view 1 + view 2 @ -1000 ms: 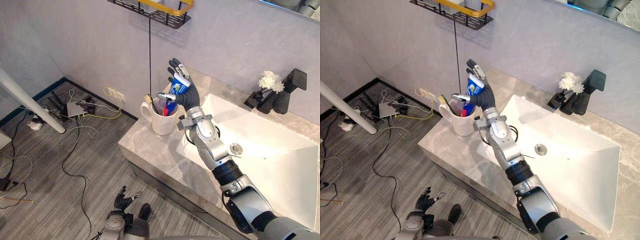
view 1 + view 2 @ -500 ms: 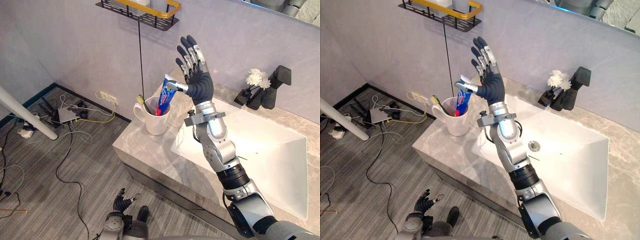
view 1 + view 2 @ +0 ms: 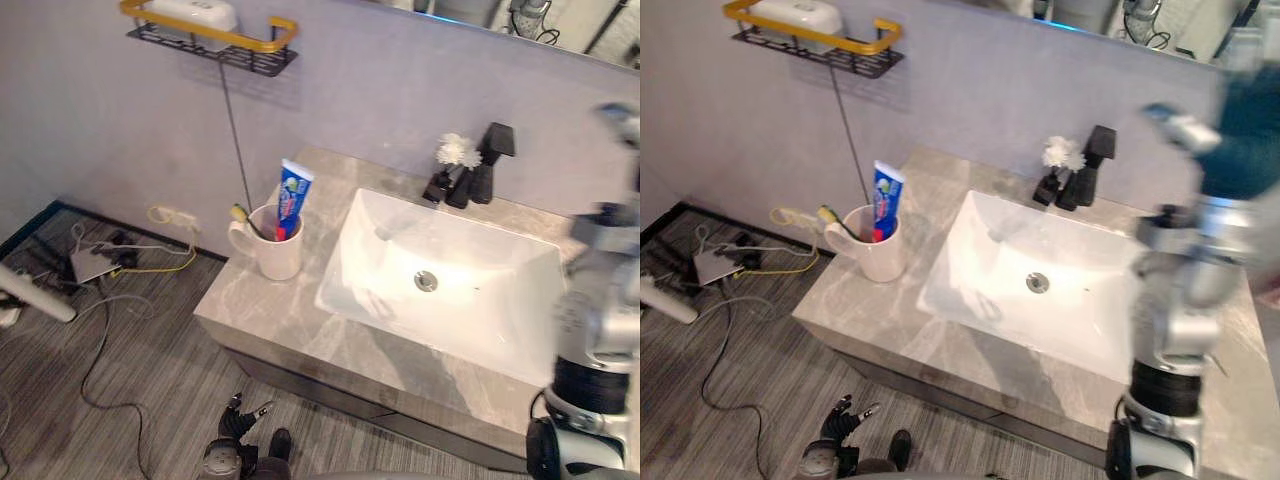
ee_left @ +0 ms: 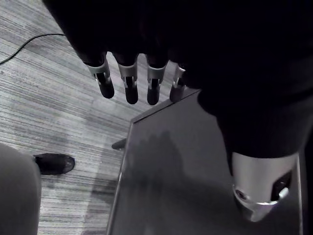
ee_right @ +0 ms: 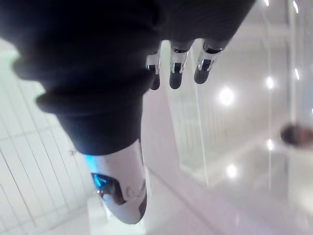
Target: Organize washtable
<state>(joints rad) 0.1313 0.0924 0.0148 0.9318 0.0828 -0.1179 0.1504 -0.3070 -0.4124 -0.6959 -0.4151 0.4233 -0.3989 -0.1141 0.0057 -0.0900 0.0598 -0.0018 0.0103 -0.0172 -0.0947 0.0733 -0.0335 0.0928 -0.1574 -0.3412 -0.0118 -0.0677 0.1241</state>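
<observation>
Grey marble counter (image 3: 278,312) | round white mug (image 3: 281,257) holds toothpaste tube (image 3: 293,190) | left hand (image 4: 128,81), right hand (image 5: 176,68) both slack

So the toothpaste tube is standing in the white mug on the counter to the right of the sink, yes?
No, the side is wrong. The toothpaste tube stands in the white mug on the counter to the left of the sink, as the left eye view shows.

Finding: my right hand (image 3: 1242,128) reads as a dark blur in the eye views, its outline uncertain. Well away from it, across the sink (image 3: 450,250), the mug (image 3: 278,252) hides the lower ends of the toothpaste tube (image 3: 292,192) and the toothbrush (image 3: 242,214). The white item (image 3: 196,13) on the wall shelf (image 3: 215,52) is clipped by the upper edge.
</observation>
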